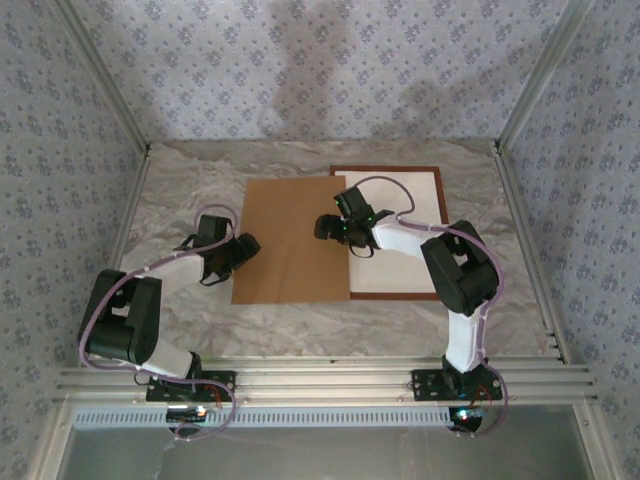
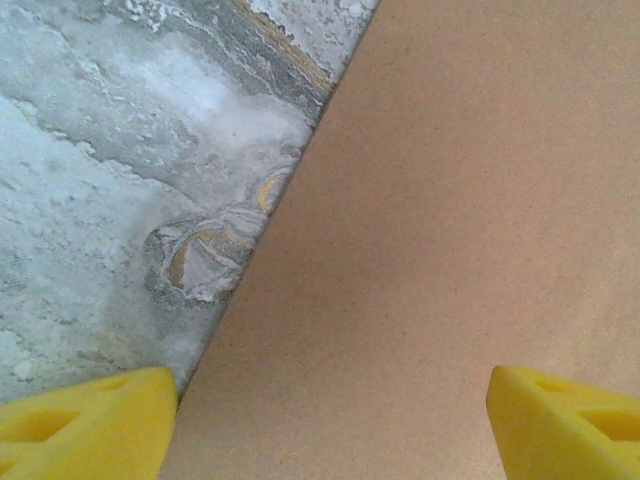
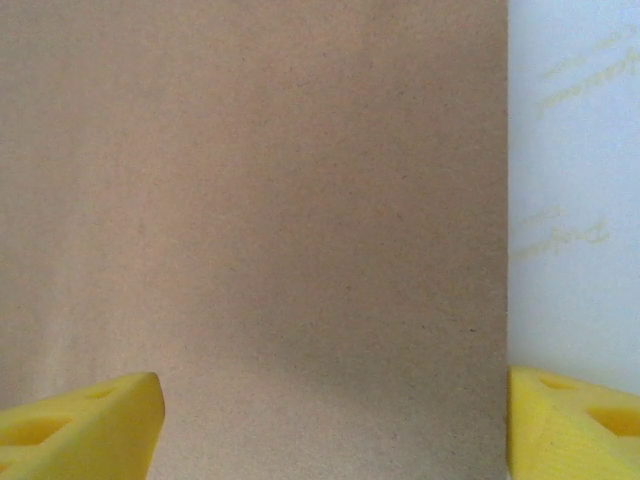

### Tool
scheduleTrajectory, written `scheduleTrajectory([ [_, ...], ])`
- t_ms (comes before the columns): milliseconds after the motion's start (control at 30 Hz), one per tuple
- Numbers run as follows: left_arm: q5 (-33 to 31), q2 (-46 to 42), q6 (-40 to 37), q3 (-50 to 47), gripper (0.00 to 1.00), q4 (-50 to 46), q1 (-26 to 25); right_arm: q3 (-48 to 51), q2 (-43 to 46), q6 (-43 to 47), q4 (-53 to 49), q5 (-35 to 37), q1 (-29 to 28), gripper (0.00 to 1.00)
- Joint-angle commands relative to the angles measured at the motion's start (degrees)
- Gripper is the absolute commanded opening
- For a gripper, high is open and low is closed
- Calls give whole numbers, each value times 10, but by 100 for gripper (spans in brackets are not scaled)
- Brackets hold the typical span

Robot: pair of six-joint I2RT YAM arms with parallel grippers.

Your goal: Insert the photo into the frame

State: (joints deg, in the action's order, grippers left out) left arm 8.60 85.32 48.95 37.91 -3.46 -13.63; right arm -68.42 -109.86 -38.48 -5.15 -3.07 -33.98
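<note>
The frame (image 1: 390,168) is lying flat on the right side of the table (image 1: 180,190), and the board (image 1: 290,240) is sitting left of it, overlapping its left edge. You're hovering both grippers over that board: left gripper (image 2: 330,430) at its left edge, right gripper (image 3: 335,425) at its right edge, both with jaws wide apart and nothing between them.

I'm not seeing the photo's blue print anywhere. The white sheet (image 3: 580,200) inside the frame is showing faint lettering, so it might be the photo face down, but I can't tell.

I'm guessing the photo is going to be light, floppy and slick, so grab it by an edge or corner and keep it supported, or it's sagging and creasing. The board looks stiff and thin, so an edge pinch is the way to go.
</note>
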Motion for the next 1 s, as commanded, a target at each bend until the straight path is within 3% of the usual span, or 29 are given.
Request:
scheduleTrajectory([
  [0,59,34,7,-5,82,-4,-13,27,28,5,51,-52,-5,85],
  [233,61,43,9,-7,82,4,-13,76,86,-15,154,-119,-5,80],
  [467,63,50,11,-7,83,12,-13,127,101,-77,253,-161,-16,66],
  [900,63,48,9,-4,85,15,-13,119,101,-100,270,-207,-4,25],
  [967,62,45,4,3,85,10,-13,120,113,-98,266,-221,9,12],
])
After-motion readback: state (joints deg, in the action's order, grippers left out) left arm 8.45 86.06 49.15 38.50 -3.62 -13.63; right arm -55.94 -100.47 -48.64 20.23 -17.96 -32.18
